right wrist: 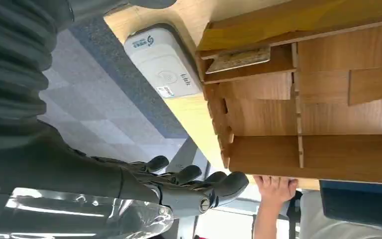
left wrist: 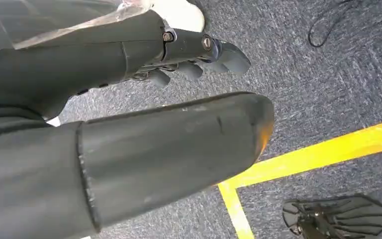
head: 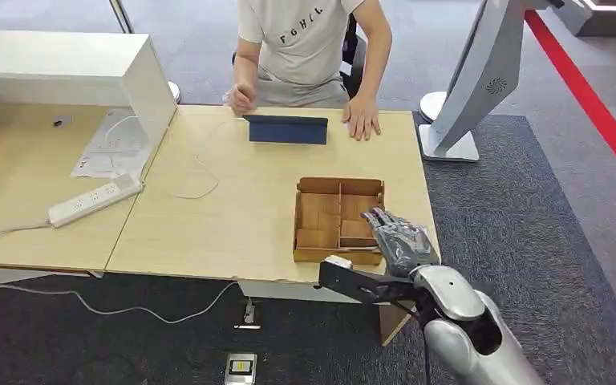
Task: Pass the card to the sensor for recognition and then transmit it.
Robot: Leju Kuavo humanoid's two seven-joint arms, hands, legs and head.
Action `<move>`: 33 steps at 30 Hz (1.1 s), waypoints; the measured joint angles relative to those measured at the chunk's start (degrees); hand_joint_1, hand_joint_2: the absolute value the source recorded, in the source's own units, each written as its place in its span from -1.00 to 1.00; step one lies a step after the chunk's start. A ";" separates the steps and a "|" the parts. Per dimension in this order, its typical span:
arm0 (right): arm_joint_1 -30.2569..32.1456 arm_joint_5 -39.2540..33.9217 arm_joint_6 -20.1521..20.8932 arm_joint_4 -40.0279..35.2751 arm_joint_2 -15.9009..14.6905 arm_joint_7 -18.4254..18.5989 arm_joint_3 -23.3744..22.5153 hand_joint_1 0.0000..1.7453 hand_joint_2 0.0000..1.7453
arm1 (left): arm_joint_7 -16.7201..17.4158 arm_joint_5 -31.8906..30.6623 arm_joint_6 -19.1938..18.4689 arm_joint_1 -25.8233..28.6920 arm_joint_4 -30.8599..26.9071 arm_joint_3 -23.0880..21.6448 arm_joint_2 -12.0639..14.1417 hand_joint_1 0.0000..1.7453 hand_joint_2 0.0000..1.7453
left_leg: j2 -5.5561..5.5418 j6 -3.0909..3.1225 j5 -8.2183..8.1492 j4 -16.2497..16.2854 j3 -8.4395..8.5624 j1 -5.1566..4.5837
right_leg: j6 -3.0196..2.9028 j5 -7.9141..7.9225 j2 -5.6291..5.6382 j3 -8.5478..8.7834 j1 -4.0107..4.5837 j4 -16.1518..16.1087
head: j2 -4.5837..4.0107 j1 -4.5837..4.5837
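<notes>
A wooden divided box point(head: 321, 210) sits on the table near its front right edge. In the right wrist view a pale card point(right wrist: 238, 59) lies in a narrow compartment of the box point(right wrist: 328, 149), and a white card sensor point(right wrist: 164, 64) rests on the table just beside that end. My right hand point(head: 397, 237) hovers over the box's near right corner with its fingers point(right wrist: 199, 181) stretched out and nothing in them. My left hand point(left wrist: 144, 55) hangs down over the carpet, thumb and fingers apart, holding nothing.
A person sits across the table, one hand point(head: 361, 120) flat beside a dark blue tablet case point(head: 287, 129). A power strip point(head: 95, 200), papers and a white shelf point(head: 72, 68) occupy the left. A white machine stand point(head: 469, 88) rises at the right.
</notes>
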 joint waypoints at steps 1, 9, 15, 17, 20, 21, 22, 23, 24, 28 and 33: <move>0.01 0.22 -0.18 0.00 0.24 0.00 0.13 -1.00 1.00 | 0.07 0.02 -0.09 -0.02 0.00 -0.02 0.00 -1.00 -1.00 | 0.00 0.00 0.00 0.00 0.00 0.00 | 0.00 0.00 0.00 0.00 0.00 0.00 | 0.00 -0.02; -0.20 2.29 -1.70 1.51 2.88 -1.20 0.87 -1.00 1.00 | -0.13 0.46 -0.33 -0.02 0.00 -0.02 0.00 -1.00 -1.00 | -0.01 0.00 0.00 0.00 -0.01 0.00 | 0.00 0.00 0.00 0.00 0.00 0.00 | 0.00 0.00; -1.14 3.80 -3.54 4.39 4.15 -2.43 1.20 -1.00 1.00 | -0.28 0.96 -0.13 0.14 0.00 -0.02 -0.02 -1.00 -1.00 | -0.01 0.00 0.00 0.00 -0.02 0.00 | 0.00 0.00 0.00 0.00 0.00 0.00 | 0.00 -0.02; -1.45 4.26 -3.98 5.61 4.57 -2.58 1.20 -1.00 1.00 | -0.15 0.92 -0.11 0.18 0.00 -0.02 -0.02 -1.00 -1.00 | -0.01 0.00 0.00 0.00 -0.02 0.00 | 0.00 0.00 0.00 0.00 0.00 0.00 | 0.00 -0.02; -2.10 5.18 -5.33 7.93 5.29 -3.28 1.20 -1.00 1.00 | 0.09 0.83 -0.13 0.17 0.00 -0.02 0.00 -1.00 -1.00 | -0.01 0.00 0.00 0.00 -0.02 0.00 | 0.00 0.00 0.00 0.00 0.00 0.00 | 0.00 0.00; -2.30 5.55 -5.96 8.76 5.55 -3.63 1.20 -1.00 1.00 | 0.11 0.79 -0.13 0.17 0.00 -0.02 0.00 -1.00 -1.00 | -0.01 0.00 0.00 0.00 -0.02 0.00 | 0.00 0.00 0.00 0.00 0.00 0.00 | 0.00 -0.02; -2.51 5.64 -6.27 9.53 5.75 -3.74 1.20 -1.00 1.00 | 0.11 0.74 -0.13 0.16 0.00 -0.02 0.00 -1.00 -1.00 | -0.01 0.00 0.00 0.00 -0.02 0.00 | 0.00 0.00 0.00 0.00 0.00 0.00 | 0.00 0.00; -2.65 5.84 -6.58 10.45 5.92 -3.80 1.20 -1.00 1.00 | 0.09 0.57 -0.13 0.15 0.00 -0.02 0.00 -1.00 -1.00 | -0.01 0.00 0.00 0.00 -0.02 0.00 | 0.00 0.00 0.00 0.00 0.00 0.00 | 0.00 -0.02; -2.72 5.95 -6.82 11.17 6.01 -3.87 1.20 -1.00 1.00 | 0.09 0.42 -0.13 0.15 0.00 -0.02 0.00 -1.00 -1.00 | -0.01 0.00 0.00 0.00 -0.02 0.00 | 0.00 0.00 0.00 0.00 0.00 0.00 | 0.00 0.00; -2.78 6.18 -7.52 13.55 6.43 -4.17 1.18 -1.00 1.00 | 0.00 0.22 -0.07 0.13 0.00 -0.02 -0.02 -1.00 -1.00 | -0.01 0.00 0.00 0.00 -0.02 0.00 | 0.00 0.00 0.00 -0.01 0.00 -0.01 | 0.00 -0.02; -2.75 6.67 -7.93 15.93 6.64 -4.33 1.07 -1.00 1.00 | -0.11 0.11 0.42 0.13 0.00 -0.04 -0.11 -1.00 -1.00 | 0.00 0.00 0.00 0.00 -0.02 0.00 | 0.00 0.00 0.00 -0.02 0.00 -0.01 | 0.00 -0.02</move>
